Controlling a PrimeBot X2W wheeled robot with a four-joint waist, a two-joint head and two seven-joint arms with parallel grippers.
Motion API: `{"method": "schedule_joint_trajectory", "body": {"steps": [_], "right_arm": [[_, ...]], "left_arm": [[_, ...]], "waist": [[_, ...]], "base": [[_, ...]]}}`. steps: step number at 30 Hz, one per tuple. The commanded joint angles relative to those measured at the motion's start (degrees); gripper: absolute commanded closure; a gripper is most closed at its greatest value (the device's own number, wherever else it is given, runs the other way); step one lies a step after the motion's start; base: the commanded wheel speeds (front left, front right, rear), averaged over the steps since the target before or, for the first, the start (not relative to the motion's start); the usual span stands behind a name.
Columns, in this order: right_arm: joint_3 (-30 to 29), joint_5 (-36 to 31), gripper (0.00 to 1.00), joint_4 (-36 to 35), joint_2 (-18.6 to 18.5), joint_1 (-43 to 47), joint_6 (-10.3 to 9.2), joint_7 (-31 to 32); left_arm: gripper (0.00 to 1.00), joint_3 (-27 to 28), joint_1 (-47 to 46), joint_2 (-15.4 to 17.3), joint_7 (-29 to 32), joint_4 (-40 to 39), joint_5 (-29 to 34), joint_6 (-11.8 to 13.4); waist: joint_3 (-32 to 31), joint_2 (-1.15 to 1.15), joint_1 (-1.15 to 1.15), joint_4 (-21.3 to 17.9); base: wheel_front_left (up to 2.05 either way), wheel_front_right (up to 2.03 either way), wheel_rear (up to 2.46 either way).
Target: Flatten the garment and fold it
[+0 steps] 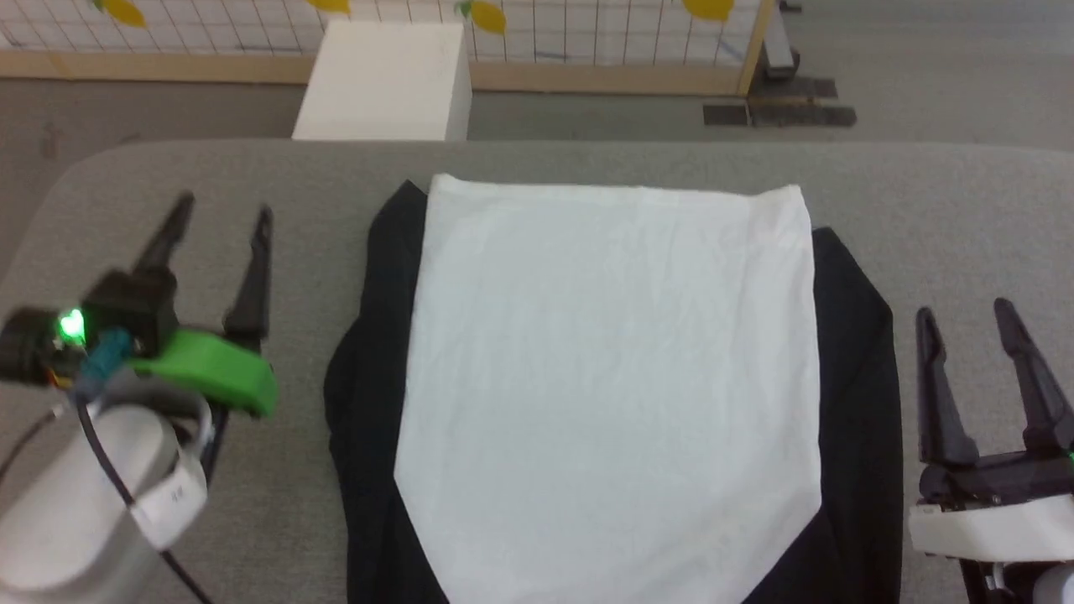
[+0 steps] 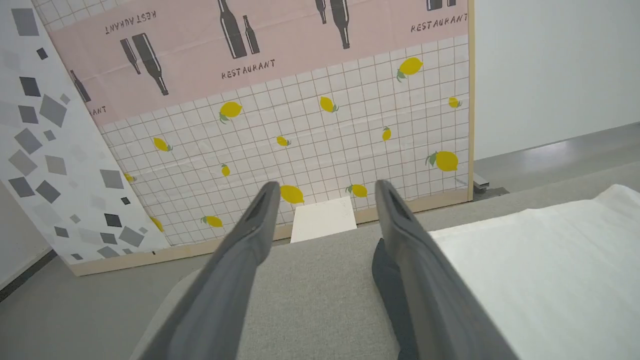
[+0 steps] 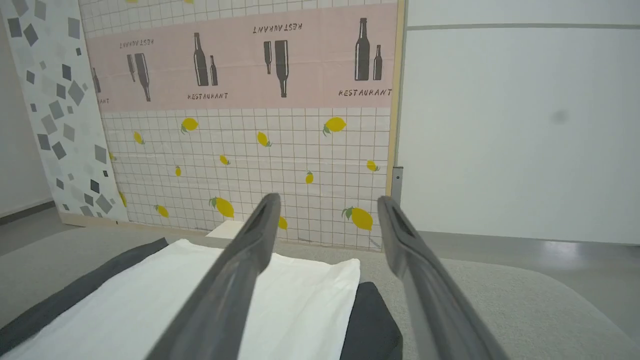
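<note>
Head view: the garment (image 1: 612,377) lies flat on the grey tabletop (image 1: 965,210), with black sleeves at both sides. The left end effector (image 1: 225,210) and right end effector (image 1: 963,310) sit beside it, fingers apart, empty. Folding seems next, so each must grab an edge. Left wrist view: a lemon wall (image 2: 300,150) stands far off. Right wrist view: a white wall (image 3: 515,135).
</note>
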Motion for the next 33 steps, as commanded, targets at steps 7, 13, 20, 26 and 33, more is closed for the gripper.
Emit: {"method": "schedule_joint_trajectory", "body": {"steps": [7,13,20,26,33], "right_arm": [[-1.43,-1.78,0.00,-4.90,4.08,-3.49,-0.10,-0.83],[-0.45,-4.75,0.00,-6.76,4.33,-6.16,-0.10,-0.85],[1.06,-6.61,0.00,-8.08,3.91,-8.85,-0.10,-0.86],[0.84,-7.30,0.00,-7.81,3.38,-9.78,-0.10,-0.86],[0.85,-8.11,0.00,-7.23,3.25,-10.49,-0.10,-0.86]], "left_arm": [[0.00,0.15,-16.19,-2.67,4.29,10.59,0.46,-4.87],[0.00,-2.37,-30.05,-5.06,16.74,21.82,-1.47,-11.98],[0.00,-3.52,-39.81,-6.55,32.36,34.91,-6.03,-18.11],[0.00,-4.22,-43.45,-6.31,42.37,41.05,-9.27,-21.14],[0.00,-7.98,-44.93,-6.62,50.70,42.48,-10.12,-22.83]], "waist": [[11.66,0.00,0.00,-4.88],[17.30,0.00,0.00,-6.94],[21.95,0.00,0.00,-9.54],[24.46,0.00,0.00,-10.85],[25.84,0.00,0.00,-10.78]], "base": [[0.00,0.00,0.00],[0.00,0.00,0.00],[0.00,0.00,0.00],[0.00,0.00,0.00],[0.00,0.00,0.00]]}}
